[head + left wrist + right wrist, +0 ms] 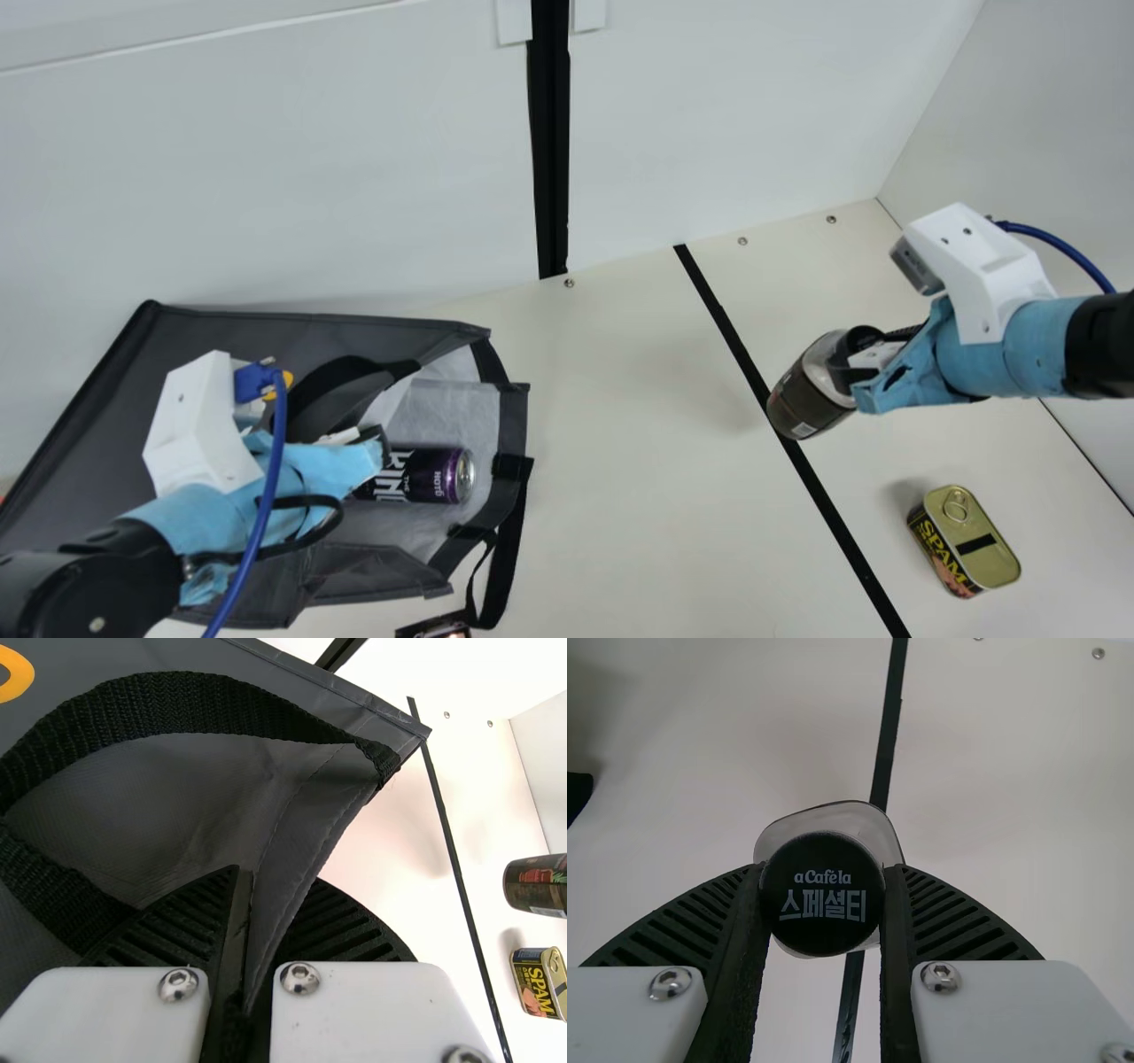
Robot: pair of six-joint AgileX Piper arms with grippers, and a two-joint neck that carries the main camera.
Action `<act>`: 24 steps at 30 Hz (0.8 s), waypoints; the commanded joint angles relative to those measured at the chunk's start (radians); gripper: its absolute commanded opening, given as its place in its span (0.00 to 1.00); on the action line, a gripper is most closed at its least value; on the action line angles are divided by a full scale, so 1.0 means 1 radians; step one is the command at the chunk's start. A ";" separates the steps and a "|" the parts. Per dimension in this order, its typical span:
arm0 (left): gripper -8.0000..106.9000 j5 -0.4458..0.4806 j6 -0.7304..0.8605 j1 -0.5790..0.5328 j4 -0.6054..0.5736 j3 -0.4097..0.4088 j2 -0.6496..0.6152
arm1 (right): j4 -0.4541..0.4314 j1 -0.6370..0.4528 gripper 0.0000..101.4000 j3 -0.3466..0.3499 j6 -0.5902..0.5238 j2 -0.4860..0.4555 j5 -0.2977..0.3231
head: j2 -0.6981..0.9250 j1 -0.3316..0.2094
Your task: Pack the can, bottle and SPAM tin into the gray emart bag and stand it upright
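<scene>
Bottle looked like the risky bit to me. In the main view the right pincer had it up by the cap end, tilted, over by the black strip on the worktop. With a grip that high, I reckon the heavy end could've swung or slipped if it bumped the rim of the gray emart bag on the way in. The bag was lying on its side, mouth facing the bottle, with the can just inside, so a sloppy push could also have jammed one against the other. Couldn't tell if the bottle's base touched down. It was well apart from the left pincer, and the SPAM tin sat loose on the worktop, near the right arm.

Left wrist view: that pincer was closed on a fold of the bag's gray fabric. Bottle and tin were both off beyond the bag, nowhere near its fingers. If that fold slid out, my guess is the mouth would sag and block the bottle. Pull too hard and the can might roll out, imo.

Right wrist view: fingers were clamped on either side of the bottle's black cap, body beyond it. Smooth round cap, so a crooked squeeze could let it twist or pop free.
</scene>
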 commanded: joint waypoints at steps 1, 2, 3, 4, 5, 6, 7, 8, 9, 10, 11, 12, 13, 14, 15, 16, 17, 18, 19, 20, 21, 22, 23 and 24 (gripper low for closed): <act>0.00 0.000 0.000 0.000 0.000 0.000 0.000 | -0.006 0.021 0.00 0.012 0.004 -0.017 -0.002 | -0.001 -0.023; 0.00 0.000 0.000 0.000 0.000 0.000 0.000 | -0.009 0.032 0.00 0.018 0.006 -0.026 -0.002 | -0.001 -0.023; 0.00 0.000 0.000 0.000 0.000 0.000 0.000 | -0.011 0.044 0.00 0.025 0.008 -0.035 -0.002 | -0.001 -0.023; 0.00 0.000 0.000 0.000 0.000 0.000 0.000 | -0.012 0.056 0.00 0.031 0.010 -0.043 -0.002 | -0.001 -0.023; 0.00 0.000 0.000 0.000 0.000 0.000 0.000 | -0.014 0.069 0.00 0.038 0.014 -0.052 -0.002 | -0.001 -0.023; 0.00 0.000 0.000 0.000 0.000 0.000 0.000 | -0.016 0.084 0.00 0.045 0.017 -0.060 -0.002 | -0.001 -0.023; 0.00 0.000 0.000 0.000 0.000 0.000 0.000 | -0.019 0.098 0.00 0.051 0.021 -0.068 -0.002 | -0.001 -0.023; 0.00 0.000 0.000 0.000 0.000 0.000 0.000 | -0.022 0.113 0.00 0.057 0.026 -0.077 -0.002 | -0.001 -0.023; 0.00 0.000 0.000 0.000 0.000 0.000 0.000 | -0.026 0.129 0.00 0.063 0.030 -0.085 -0.002 | -0.001 -0.023; 0.00 0.000 0.000 0.000 0.000 0.000 0.000 | -0.029 0.144 0.00 0.068 0.033 -0.093 -0.002 | -0.001 -0.023; 0.00 0.000 0.000 0.000 0.000 0.000 0.000 | -0.033 0.160 0.00 0.074 0.038 -0.100 -0.002 | -0.001 -0.023; 0.00 0.000 0.000 0.000 0.000 0.000 0.000 | -0.038 0.176 0.00 0.079 0.042 -0.108 -0.002 | -0.001 -0.023; 0.00 0.000 0.000 0.000 0.000 0.000 0.000 | -0.042 0.193 0.00 0.084 0.047 -0.116 -0.002 | -0.001 -0.023; 0.00 0.000 0.000 0.000 0.000 0.000 0.000 | -0.047 0.210 0.00 0.089 0.053 -0.123 -0.002 | -0.001 -0.023; 0.00 0.000 0.000 0.000 0.000 0.000 0.000 | -0.051 0.227 0.00 0.094 0.059 -0.130 -0.002 | -0.001 -0.023; 0.00 0.000 0.000 0.000 0.000 0.000 0.000 | -0.056 0.245 0.00 0.099 0.064 -0.137 -0.002 | -0.001 -0.023; 0.00 0.000 0.000 0.000 0.000 0.000 0.000 | -0.059 0.261 0.00 0.104 0.069 -0.144 -0.002 | -0.001 -0.023; 0.00 0.000 0.000 0.000 0.000 0.000 0.000 | -0.064 0.279 0.00 0.109 0.074 -0.150 -0.002 | -0.001 -0.023; 0.00 0.000 0.000 0.000 0.000 0.000 0.000 | -0.068 0.296 0.00 0.114 0.079 -0.157 -0.002 | -0.001 -0.023; 0.00 0.000 0.000 0.000 0.000 0.000 0.000 | -0.071 0.312 0.00 0.119 0.083 -0.162 -0.002 | -0.001 -0.023; 0.00 0.000 0.000 0.000 0.000 0.000 0.000 | -0.075 0.328 0.00 0.123 0.087 -0.168 -0.002 | -0.001 -0.023; 0.00 0.000 0.000 0.000 0.000 0.000 0.000 | -0.078 0.345 0.00 0.127 0.092 -0.174 -0.002 | -0.001 -0.023; 0.00 0.000 0.000 0.000 0.000 0.000 0.000 | -0.081 0.361 0.00 0.131 0.096 -0.179 -0.002 | -0.001 -0.023; 0.00 0.000 0.000 0.000 0.000 0.000 0.000 | -0.085 0.377 0.00 0.134 0.101 -0.184 -0.002 | -0.001 -0.023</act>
